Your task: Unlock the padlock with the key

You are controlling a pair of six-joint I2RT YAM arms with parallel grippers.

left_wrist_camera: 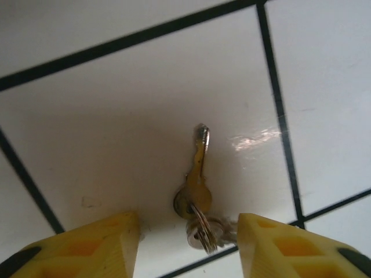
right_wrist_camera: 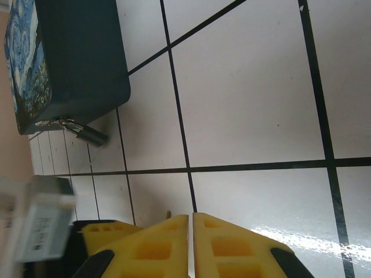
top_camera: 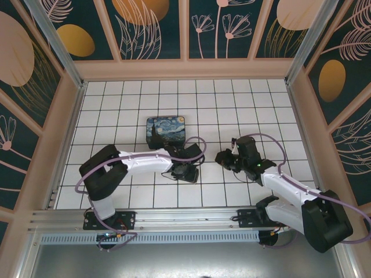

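Note:
The key (left_wrist_camera: pixel 199 194), a small bunch of grey and brassy keys on a ring, lies flat on a white tile. My left gripper (left_wrist_camera: pixel 188 246) is low over it and open, one yellow finger on each side of the ring; the fingers are closing on it. In the top view the left gripper (top_camera: pixel 188 173) is in front of the box. The padlock (right_wrist_camera: pixel 91 136), dark with a thin silvery shackle, hangs at the lower corner of the blue swirl-painted box (right_wrist_camera: pixel 69 52). My right gripper (right_wrist_camera: pixel 191 246) is shut and holds nothing, a little right of the left one (top_camera: pixel 222 157).
The painted box (top_camera: pixel 166 131) stands on the tiled floor (top_camera: pixel 232 110) just behind the left gripper. Peach walls enclose the floor on three sides. The left arm's cable loops between the box and the gripper.

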